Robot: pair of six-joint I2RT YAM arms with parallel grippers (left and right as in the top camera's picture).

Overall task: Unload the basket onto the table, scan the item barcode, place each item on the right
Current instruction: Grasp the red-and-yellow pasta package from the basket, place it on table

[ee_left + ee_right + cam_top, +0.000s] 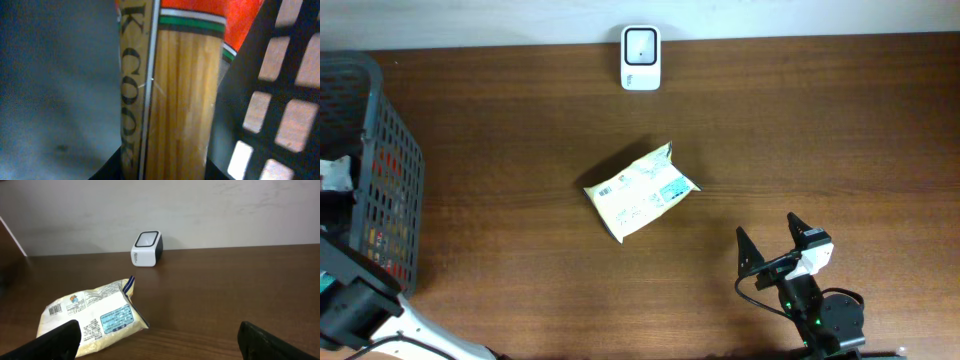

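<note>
Seems the pick-up step: left claw (334,198) down in the basket (390,170) at the table's (520,120) left edge, gripping a spaghetti pack (185,100). Needs lifting clear next, barcode turned toward the scanner (641,58) at the far edge. Right claw (766,228) wide open, empty, near the front edge.

Packet (640,192) central on table (840,130), scanner (641,58) behind it, basket (395,190) far left

A pale yellow packet (641,191) lies flat, barcode (55,309) up, well apart from the white upright scanner (641,57).
</note>
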